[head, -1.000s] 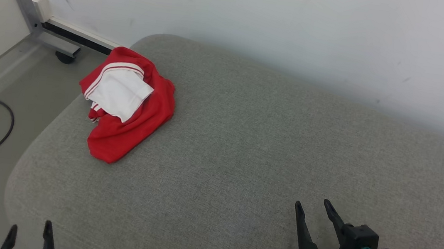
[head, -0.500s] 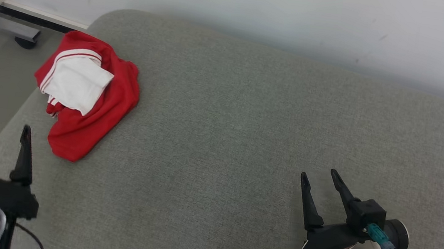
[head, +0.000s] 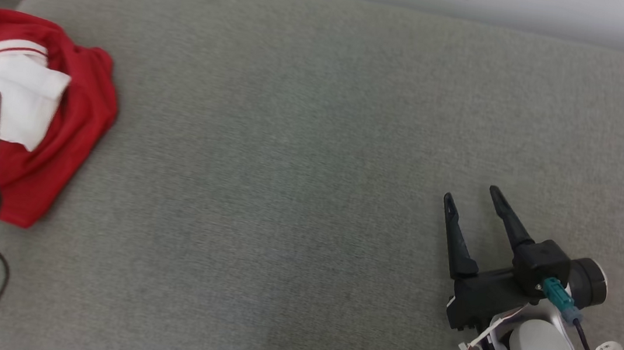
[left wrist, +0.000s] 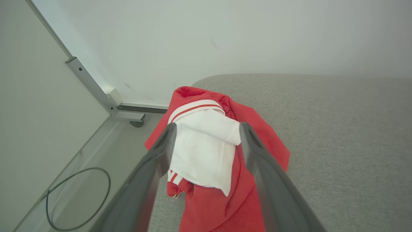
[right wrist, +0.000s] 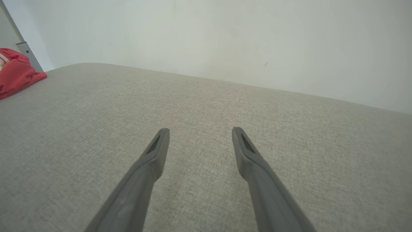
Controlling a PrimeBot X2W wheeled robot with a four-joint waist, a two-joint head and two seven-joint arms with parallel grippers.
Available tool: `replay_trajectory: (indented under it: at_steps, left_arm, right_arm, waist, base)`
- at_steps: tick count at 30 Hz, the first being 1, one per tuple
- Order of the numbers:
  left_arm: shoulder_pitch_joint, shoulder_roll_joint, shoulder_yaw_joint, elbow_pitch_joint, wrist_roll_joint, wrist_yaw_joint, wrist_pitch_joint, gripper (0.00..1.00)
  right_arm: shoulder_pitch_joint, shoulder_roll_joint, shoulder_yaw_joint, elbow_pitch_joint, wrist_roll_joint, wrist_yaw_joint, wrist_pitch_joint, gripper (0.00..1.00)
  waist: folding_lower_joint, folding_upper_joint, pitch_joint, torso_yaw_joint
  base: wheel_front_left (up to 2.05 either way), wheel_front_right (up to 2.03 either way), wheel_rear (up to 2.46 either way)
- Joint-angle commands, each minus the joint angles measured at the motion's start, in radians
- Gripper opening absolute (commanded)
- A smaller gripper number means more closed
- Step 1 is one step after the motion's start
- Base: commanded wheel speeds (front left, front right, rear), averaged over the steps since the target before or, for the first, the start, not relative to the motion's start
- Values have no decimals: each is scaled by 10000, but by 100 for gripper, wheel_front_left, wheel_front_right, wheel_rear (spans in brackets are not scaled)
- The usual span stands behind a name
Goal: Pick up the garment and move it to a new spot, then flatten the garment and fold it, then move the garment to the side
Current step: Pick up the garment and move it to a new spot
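Step 1 (pick-up), approach phase; nothing held yet. Right gripper (head: 471, 193): jaws wide, empty, above bare grey cushion (head: 316, 140), well apart from target. Left gripper (left wrist: 208, 126): jaws wide, empty, aimed at garment (head: 70, 106); wrist view frames the white panel between its fingers, contact not confirmable. Garment: red w/ white panel, crumpled, at cushion's far-left corner, near the edge. Next move req.: lower left gripper onto a raised fold, close, lift clear.
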Motion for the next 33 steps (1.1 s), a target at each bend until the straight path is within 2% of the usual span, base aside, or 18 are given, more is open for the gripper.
replay_trajectory:
  at_steps: [1,5,10,23,24,25,27,33]
  left_arm:
    - [-187,212,-68,161,-316,16,123,100]
    - [-485,690,-259,817,-1344,17,409,100]
    - [-605,899,-389,1428,-2008,17,372,100]
    - [-839,380,-1177,3213,-3181,11,1083,100]
    - [-850,325,-1263,3217,-3222,-2,1126,77]
    - [-891,293,-1307,3221,-3301,-11,1116,0]
    - [-950,296,-1487,3249,-3443,-11,1249,0]
    - [-1065,878,-2063,2986,-3674,-2,937,0]
  right_arm:
    - [-122,-53,30,-106,-9,-23,-1,100]
    - [-244,-233,72,-315,24,-23,-1,100]
    - [-268,-382,9,-523,58,-23,-1,100]
    - [-195,-654,-195,-608,5,-23,15,100]
    - [-200,-672,-191,-585,1,-23,15,100]
    - [-196,-686,-188,-561,3,-23,15,100]
    - [-190,-711,-195,-506,5,-23,16,100]
    - [-100,-363,-90,-288,55,-23,12,100]
  waist:
    - [-2,-1,639,-607]
    - [-2,-1,1004,-968]
    - [-2,-1,1301,-1229]
    - [-2,-1,1806,-1573]
    - [-2,-1,1807,-1572]
    - [-2,-1,1803,-1566]
    - [-2,-1,1761,-1558]
    - [-2,-1,1262,-1657]
  base:
    - [0,0,0]
    - [0,0,0]
    - [0,0,0]
    - [0,0,0]
    - [0,0,0]
    - [0,0,0]
    - [0,0,0]
    - [0,0,0]
